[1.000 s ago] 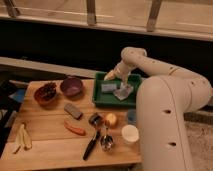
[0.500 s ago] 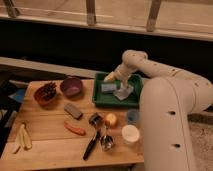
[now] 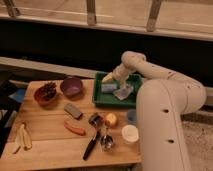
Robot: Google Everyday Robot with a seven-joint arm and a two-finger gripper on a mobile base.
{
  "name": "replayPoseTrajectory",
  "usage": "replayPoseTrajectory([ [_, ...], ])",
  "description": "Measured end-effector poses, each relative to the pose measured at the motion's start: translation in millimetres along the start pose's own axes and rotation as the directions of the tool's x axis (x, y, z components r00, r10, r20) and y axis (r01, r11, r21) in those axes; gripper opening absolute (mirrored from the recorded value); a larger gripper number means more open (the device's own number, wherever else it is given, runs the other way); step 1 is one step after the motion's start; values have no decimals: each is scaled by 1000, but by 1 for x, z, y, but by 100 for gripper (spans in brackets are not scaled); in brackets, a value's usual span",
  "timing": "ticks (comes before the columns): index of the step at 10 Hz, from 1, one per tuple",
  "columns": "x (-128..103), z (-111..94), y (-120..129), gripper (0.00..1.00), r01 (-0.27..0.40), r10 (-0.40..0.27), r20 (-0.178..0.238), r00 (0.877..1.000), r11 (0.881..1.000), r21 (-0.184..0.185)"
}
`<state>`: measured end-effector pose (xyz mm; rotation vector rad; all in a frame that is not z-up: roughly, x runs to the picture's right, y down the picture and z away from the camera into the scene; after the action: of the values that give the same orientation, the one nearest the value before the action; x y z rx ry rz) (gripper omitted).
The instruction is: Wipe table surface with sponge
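the gripper is pictured poised over the far end of the green tray, its fingers spread wide and nothing held between them. the sponge, a small light-blue block, is seen just beneath and in front of the gripper, lying flat inside the tray and seemingly apart from the fingertips. a pale cloth is crumpled just beside it, on the arm's side. the sponge's long axis is judged to run along the tray's length, one broad face turned up. it is expected to be light, soft and squashy, so a gentle pinch across its short width at mid-length is advised. the table surface, spread well beyond the gripper outside the tray, is not yet wiped
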<state>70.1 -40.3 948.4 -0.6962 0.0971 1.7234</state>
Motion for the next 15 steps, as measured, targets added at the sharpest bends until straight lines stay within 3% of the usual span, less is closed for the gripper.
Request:
replayPoseTrajectory([
  [7,-12,22,-1,80,20,-21,-33,999,1000,-12],
  [15,-3,48,-1,80,-1,-3,-78,997,998,-57],
])
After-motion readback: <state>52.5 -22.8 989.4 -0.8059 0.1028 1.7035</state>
